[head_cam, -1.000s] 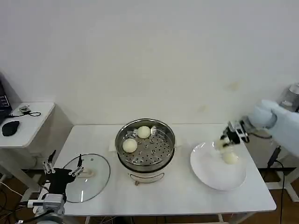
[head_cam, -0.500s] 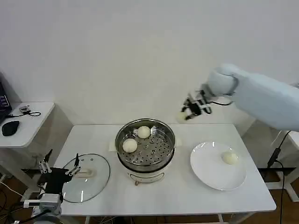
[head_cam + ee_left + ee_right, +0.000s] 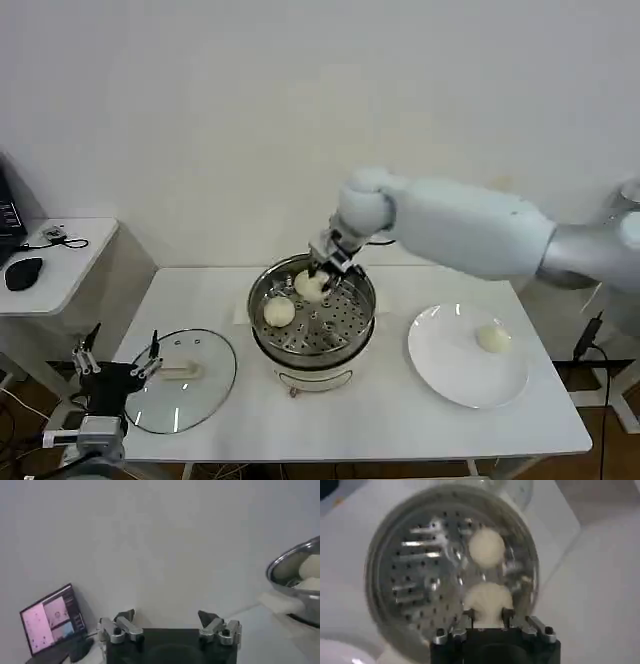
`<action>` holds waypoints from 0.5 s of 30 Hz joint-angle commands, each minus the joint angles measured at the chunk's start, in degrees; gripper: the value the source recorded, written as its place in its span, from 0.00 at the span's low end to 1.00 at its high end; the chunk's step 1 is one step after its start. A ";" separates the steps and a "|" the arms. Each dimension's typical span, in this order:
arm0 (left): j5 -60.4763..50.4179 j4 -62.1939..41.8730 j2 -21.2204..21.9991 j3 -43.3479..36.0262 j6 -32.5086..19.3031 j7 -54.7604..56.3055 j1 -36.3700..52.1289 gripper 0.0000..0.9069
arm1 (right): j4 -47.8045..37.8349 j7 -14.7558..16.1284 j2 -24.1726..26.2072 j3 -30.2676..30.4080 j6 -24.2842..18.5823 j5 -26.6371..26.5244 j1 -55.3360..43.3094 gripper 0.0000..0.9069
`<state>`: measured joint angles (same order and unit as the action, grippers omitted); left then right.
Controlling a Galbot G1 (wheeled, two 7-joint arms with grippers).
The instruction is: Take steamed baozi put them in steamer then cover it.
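Head view – right gripper (image 3: pixel 322 272): over the far part of the steamer (image 3: pixel 312 312), fingers pinching a steamed baozi (image 3: pixel 312 287) just above the perforated tray.
Head view – second baozi (image 3: pixel 279 312): lies on the tray at the steamer's left side, close to the held one.
Head view – last baozi (image 3: pixel 493 338): lies on the white plate (image 3: pixel 450 375), right of the steamer.
Head view – cover (image 3: pixel 195 380): flat on the table (image 3: pixel 400 420), left of the steamer, handle up.
Head view – left gripper (image 3: pixel 113 368): at the table's near-left edge, just beside the cover, not touching it.
Left wrist view – left gripper (image 3: pixel 169 628): fingers spread apart, nothing between them; steamer rim (image 3: pixel 295 580) off to one side.
Right wrist view – right gripper (image 3: pixel 487 620): fingertips (image 3: pixel 468 613) pressed on both sides of a baozi (image 3: pixel 487 600); another baozi (image 3: pixel 486 547) rests on the tray beyond it, inside the steamer (image 3: pixel 405 580).
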<state>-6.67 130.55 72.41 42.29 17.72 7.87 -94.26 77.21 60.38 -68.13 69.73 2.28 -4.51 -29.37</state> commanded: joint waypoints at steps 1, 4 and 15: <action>-0.13 -0.30 0.20 0.14 -0.04 0.06 -0.02 1.00 | 4.67 0.93 -1.55 1.57 -4.52 4.58 3.53 0.44; -0.13 -0.38 0.31 0.19 -0.10 0.08 -0.13 1.00 | 5.96 1.34 -0.05 1.86 -5.75 5.43 3.29 0.44; -0.31 -0.50 0.68 -0.21 -0.10 0.11 0.28 1.00 | 7.79 1.64 2.43 2.23 -8.11 5.57 3.00 0.44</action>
<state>-6.96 130.09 73.09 42.07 17.63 7.97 -93.99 82.70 61.68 -66.71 71.58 -3.51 -0.22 -27.17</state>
